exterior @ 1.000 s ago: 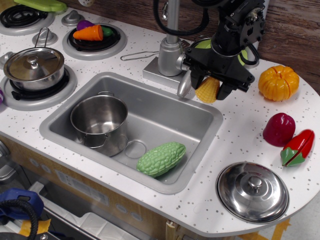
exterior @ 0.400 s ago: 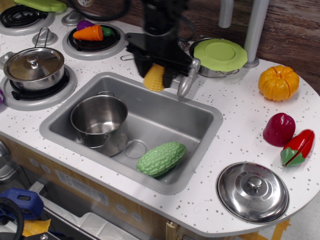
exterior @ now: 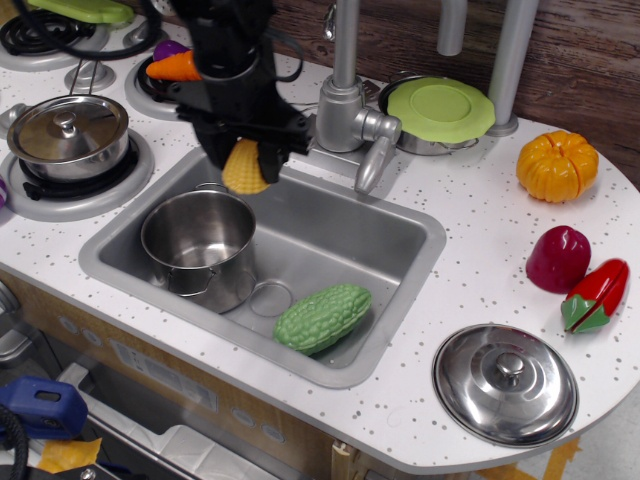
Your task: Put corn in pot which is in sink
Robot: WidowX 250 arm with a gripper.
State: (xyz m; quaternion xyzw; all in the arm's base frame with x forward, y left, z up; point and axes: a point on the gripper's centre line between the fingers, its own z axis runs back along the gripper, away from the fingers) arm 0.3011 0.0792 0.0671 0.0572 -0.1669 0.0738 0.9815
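The end effector (exterior: 246, 163) grips the corn (exterior: 245, 168) between its fingers, tip pointing down, above the sink's (exterior: 400, 235) back-left rim. The pot (exterior: 199, 240) stands just below, in the sink's left half, toward the worktop's (exterior: 470, 300) left edge.

The claw (exterior: 246, 160) covers the upper part of the corn (exterior: 244, 171). The arm runs off the top edge. The orange carrot (exterior: 172, 66) on the back burner nearest the sink is partly hidden behind it; the picture's near edge crops the table (exterior: 480, 270).
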